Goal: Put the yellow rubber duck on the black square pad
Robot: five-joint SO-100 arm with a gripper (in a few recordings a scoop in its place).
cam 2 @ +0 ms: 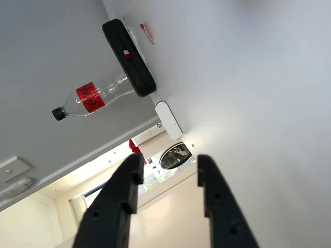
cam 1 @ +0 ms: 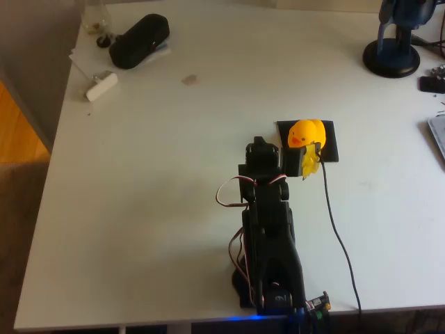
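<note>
White table [cam 1: 160, 209] is carrying everything here, with a wooden floor showing past its left edge in the overhead view. Sitting on the black pad [cam 1: 332, 147], toward the table's right side, is the duck [cam 1: 306, 132], upright and covering the pad's upper left part, its orange beak pointing down the picture toward the arm [cam 1: 268, 229]. The arm is reaching up from the near edge, and its jaws [cam 1: 311, 161] are lying to the left of the pad, away from the duck. In the wrist view the jaws [cam 2: 168, 178] are standing apart with nothing between them, looking past the table's edge toward a black case [cam 2: 129, 57], a plastic bottle [cam 2: 93, 98] and a small white block [cam 2: 169, 120]. Judging by this, the duck is already resting where the task wants it. It is looking like a light, hollow, squashy toy with a glossy, fairly slippery skin, so any further hold is best taken across the round body's widest part, low down, rather than on the head or beak.
</note>
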